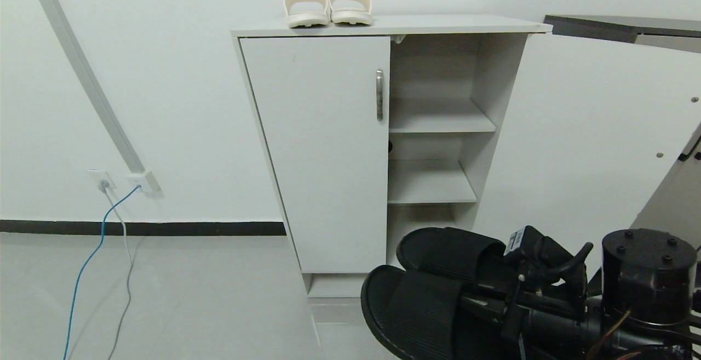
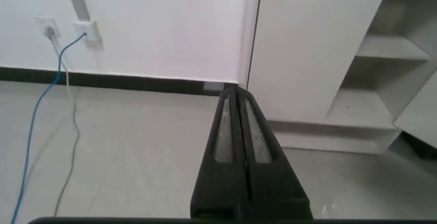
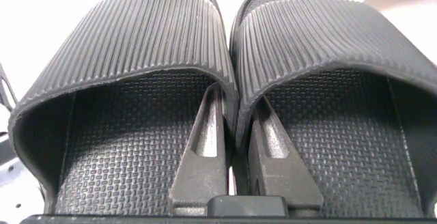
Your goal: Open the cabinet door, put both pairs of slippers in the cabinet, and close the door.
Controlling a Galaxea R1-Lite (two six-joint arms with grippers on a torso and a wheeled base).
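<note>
Right end effector [image 3: 235,101] clamped on black slippers [image 1: 432,289], toes toward cabinet [image 1: 317,152]; open shelves [image 1: 432,182] ahead, above; left end effector [image 2: 237,98] together

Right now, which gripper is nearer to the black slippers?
Right. The right gripper grips the black slippers, one finger inside each; the left gripper is shut, off over the floor, facing the cabinet.

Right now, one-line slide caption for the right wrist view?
Right claw shut on the adjoining inner walls of the black slippers, holding the pair side by side.
</note>
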